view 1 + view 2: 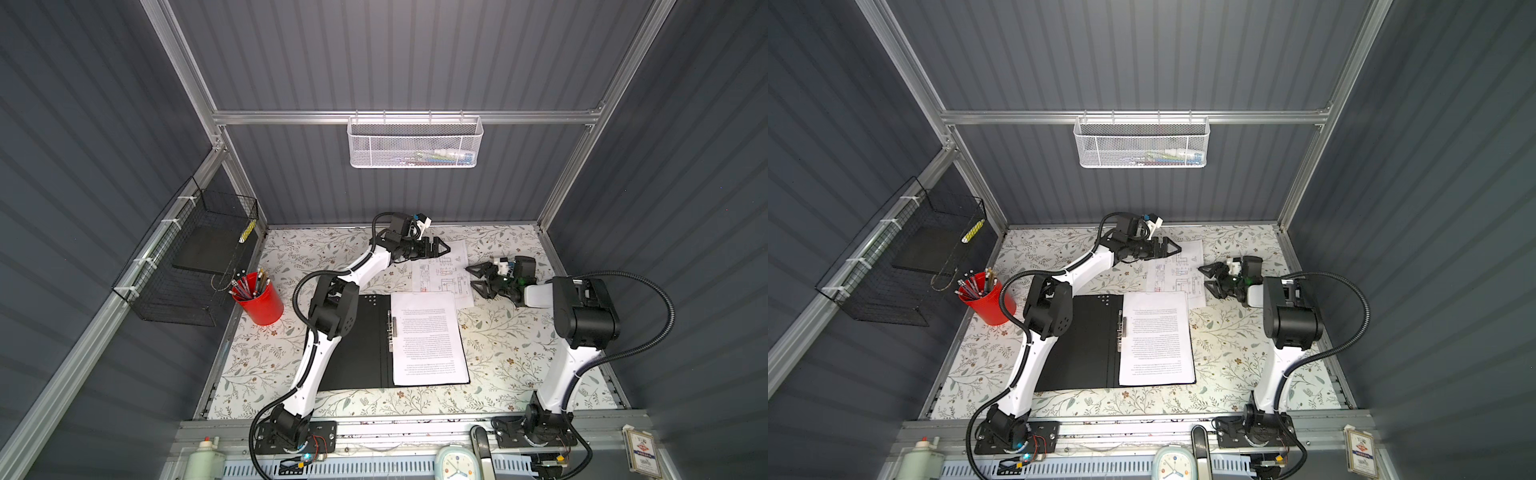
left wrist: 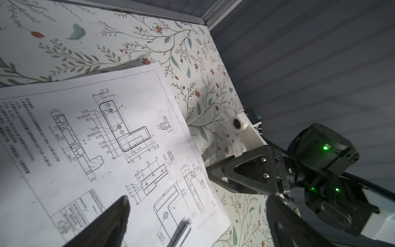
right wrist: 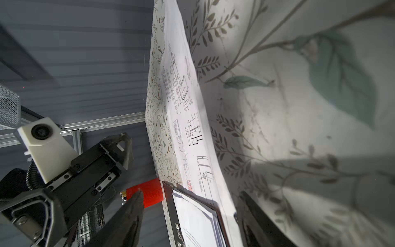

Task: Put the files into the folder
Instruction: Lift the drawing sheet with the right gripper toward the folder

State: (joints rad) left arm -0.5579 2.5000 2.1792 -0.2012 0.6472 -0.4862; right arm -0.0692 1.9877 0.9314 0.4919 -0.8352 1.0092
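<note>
The folder (image 1: pixel 357 345) (image 1: pixel 1088 345) lies open on the table, black inside up, with its metal clip at the spine. A stack of text-printed files (image 1: pixel 428 336) (image 1: pixel 1156 336) rests on its right half. Behind it a loose sheet of technical drawings (image 1: pixel 440 274) (image 2: pixel 106 139) (image 3: pixel 183 96) lies flat, its near edge under the stack. My left gripper (image 1: pixel 444 248) (image 1: pixel 1175 248) (image 2: pixel 197 200) hovers open over that sheet's far part. My right gripper (image 1: pixel 471 277) (image 1: pixel 1203 276) (image 3: pixel 190 193) stands open at the sheet's right edge, holding nothing.
A red cup of pencils (image 1: pixel 259 303) (image 3: pixel 149 192) stands left of the folder. A black wire basket (image 1: pixel 187 266) hangs on the left wall and a white mesh basket (image 1: pixel 415 141) on the back rail. A clock (image 1: pixel 455 463) and a bottle (image 1: pixel 205 457) sit at the front edge.
</note>
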